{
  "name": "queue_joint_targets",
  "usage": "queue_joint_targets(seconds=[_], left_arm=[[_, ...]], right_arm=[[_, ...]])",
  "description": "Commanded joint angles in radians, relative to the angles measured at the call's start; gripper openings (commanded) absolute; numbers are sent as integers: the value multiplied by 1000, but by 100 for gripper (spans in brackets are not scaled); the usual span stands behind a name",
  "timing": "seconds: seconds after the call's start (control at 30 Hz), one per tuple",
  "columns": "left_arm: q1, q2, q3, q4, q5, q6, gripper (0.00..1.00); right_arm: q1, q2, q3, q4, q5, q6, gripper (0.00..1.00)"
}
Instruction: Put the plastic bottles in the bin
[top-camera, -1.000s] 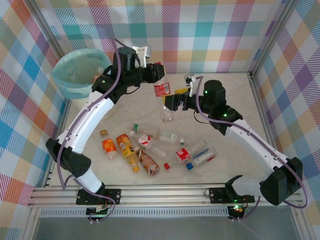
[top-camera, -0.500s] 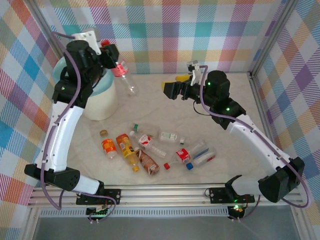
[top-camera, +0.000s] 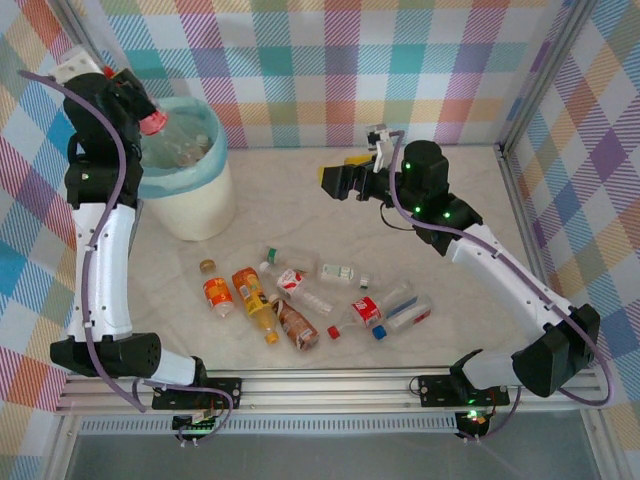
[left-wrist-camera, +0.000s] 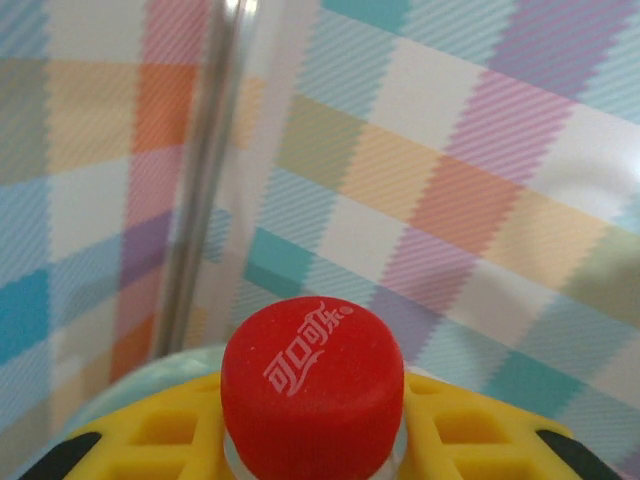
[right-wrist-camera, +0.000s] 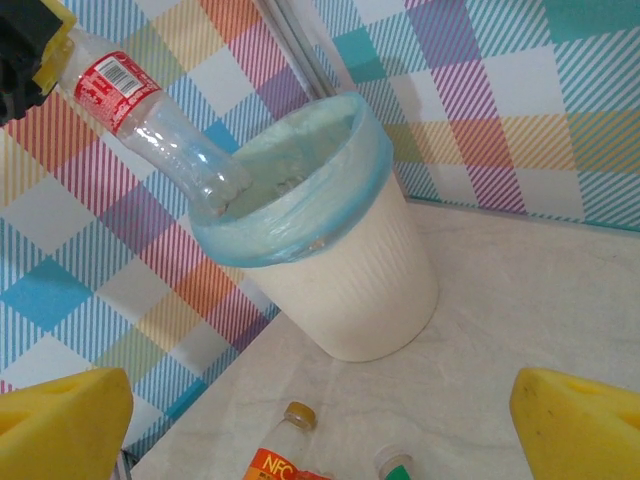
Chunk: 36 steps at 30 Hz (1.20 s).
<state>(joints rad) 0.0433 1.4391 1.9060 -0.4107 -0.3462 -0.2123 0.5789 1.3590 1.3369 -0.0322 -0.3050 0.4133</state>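
Cola bottle (right-wrist-camera: 150, 118), clear, red-capped: pinched at neck by left gripper (top-camera: 130, 95), base tilted over bin (right-wrist-camera: 350, 290) far-left rim; released here, may catch rim and tumble outside; right gripper (top-camera: 335, 180) spread, empty.

Swinging the left gripper (top-camera: 133, 100) from mid-table up and over to the far-left corner, carrying the red-capped bottle (right-wrist-camera: 150, 120) along and tilting it base-down over the bin (top-camera: 205, 205). Lifting the right gripper (top-camera: 335, 180) slightly farther from the scattered bottles.
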Motion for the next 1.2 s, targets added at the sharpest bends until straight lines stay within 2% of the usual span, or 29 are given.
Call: queue_joint_targets(seconds=[0.0, 0.13, 0.23, 0.43, 0.7, 0.9, 1.1, 1.13, 1.17], left_arm=[[41, 51, -15, 44, -20, 10, 0], [59, 92, -74, 93, 24, 51, 0], [61, 96, -163, 194, 60, 91, 0], [61, 93, -293, 261, 212, 147, 0], [62, 117, -389, 260, 224, 225, 0], [72, 147, -421, 252, 254, 223, 1], [75, 173, -420, 241, 273, 204, 13], [75, 173, -418, 240, 271, 202, 18], [74, 171, -413, 239, 270, 201, 27]], right_arm=[[19, 33, 76, -16, -43, 0, 96], [61, 71, 121, -12, -58, -17, 96], [88, 92, 127, -8, -68, -29, 96], [103, 135, 106, 23, -87, -19, 96], [107, 159, 112, 4, -96, -12, 96], [116, 152, 102, -4, -93, 2, 95], [125, 132, 86, -20, -62, -16, 96], [124, 131, 84, -20, -62, -16, 96], [126, 130, 84, -21, -62, -18, 96]])
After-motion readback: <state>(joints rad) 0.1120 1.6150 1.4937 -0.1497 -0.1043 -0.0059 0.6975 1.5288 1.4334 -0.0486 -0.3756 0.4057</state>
